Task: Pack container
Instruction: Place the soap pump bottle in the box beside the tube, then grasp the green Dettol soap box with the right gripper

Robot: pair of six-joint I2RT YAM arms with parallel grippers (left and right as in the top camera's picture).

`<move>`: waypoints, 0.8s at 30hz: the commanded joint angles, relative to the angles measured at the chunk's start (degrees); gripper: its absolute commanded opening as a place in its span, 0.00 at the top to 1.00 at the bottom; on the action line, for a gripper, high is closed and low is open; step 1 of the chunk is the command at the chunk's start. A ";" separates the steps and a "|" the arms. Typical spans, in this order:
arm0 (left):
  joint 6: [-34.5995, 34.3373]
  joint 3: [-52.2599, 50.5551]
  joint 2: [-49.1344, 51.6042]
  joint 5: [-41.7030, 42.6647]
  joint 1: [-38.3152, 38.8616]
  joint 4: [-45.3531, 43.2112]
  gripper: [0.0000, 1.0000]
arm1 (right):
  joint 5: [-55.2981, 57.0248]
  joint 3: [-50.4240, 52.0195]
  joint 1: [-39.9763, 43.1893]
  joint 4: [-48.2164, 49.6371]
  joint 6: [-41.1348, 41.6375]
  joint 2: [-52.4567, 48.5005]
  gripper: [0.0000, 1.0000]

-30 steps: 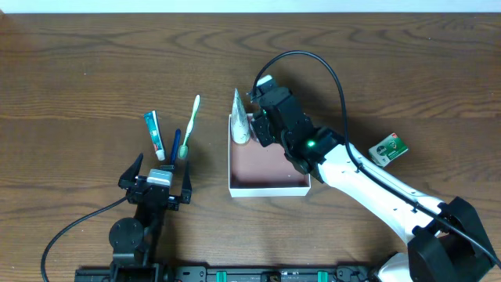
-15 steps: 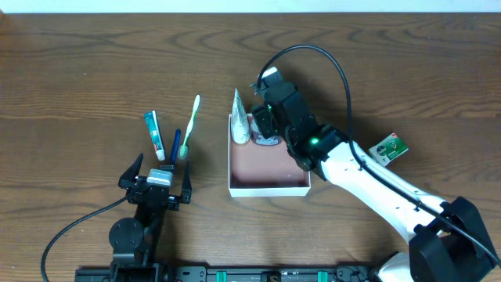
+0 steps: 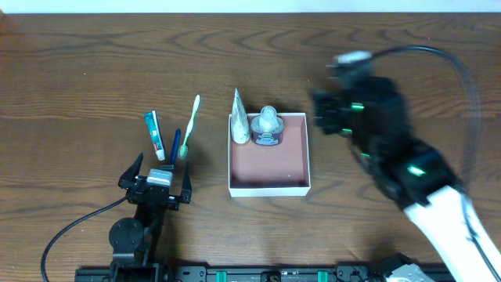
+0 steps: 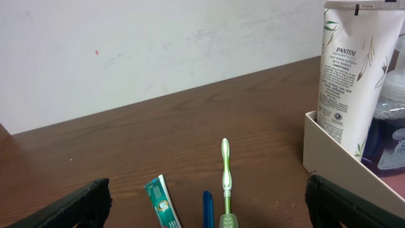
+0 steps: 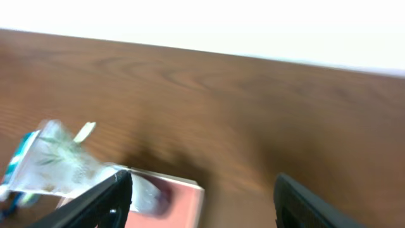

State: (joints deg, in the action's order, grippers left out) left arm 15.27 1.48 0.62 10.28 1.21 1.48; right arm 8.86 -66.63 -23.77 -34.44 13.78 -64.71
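Note:
The container (image 3: 270, 168), a shallow white-walled box with a pinkish-brown floor, sits mid-table. A white Pantene tube (image 3: 240, 121) leans in its back left corner, beside a clear pump bottle of purple liquid soap. My right gripper (image 3: 331, 110) is blurred, open and empty, right of the container. The right wrist view shows the open jaws (image 5: 202, 196), the container (image 5: 183, 202) and the tube (image 5: 57, 158). My left gripper (image 3: 156, 186) is open and empty near the front left. The left wrist view shows the tube (image 4: 351, 69), the bottle (image 4: 389, 136) and the container wall (image 4: 329, 152).
A green toothpaste tube (image 3: 154, 135), a blue stick-like item (image 3: 175, 145) and a green toothbrush (image 3: 188, 125) lie left of the container, just beyond my left gripper. They also show in the left wrist view: toothpaste (image 4: 161, 202), toothbrush (image 4: 224, 171).
My right gripper has let go of the bottle in the container's back and swung away to the right. The arm now covers the green packet at right. The left arm has not moved.

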 commanded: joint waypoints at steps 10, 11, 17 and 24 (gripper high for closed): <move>0.35 -1.25 -0.28 0.39 -0.28 1.46 0.02 | 0.37 0.00 19.17 -25.46 17.79 -2.91 0.14; 0.35 -1.25 -0.28 0.39 -0.28 1.46 0.02 | 0.37 0.00 19.89 -26.08 18.29 -3.65 0.14; 0.35 -1.25 -0.28 0.39 -0.28 1.46 0.02 | 2.97 1.46 21.68 -26.18 22.03 -9.01 0.12; 0.35 -1.25 -0.28 0.39 -0.28 1.46 0.02 | 6.12 6.62 21.68 -20.00 29.99 -15.30 0.09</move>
State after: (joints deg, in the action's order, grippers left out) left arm 15.27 1.48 0.62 10.28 1.21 1.48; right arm 12.67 -62.52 -2.48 -56.49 38.33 -78.00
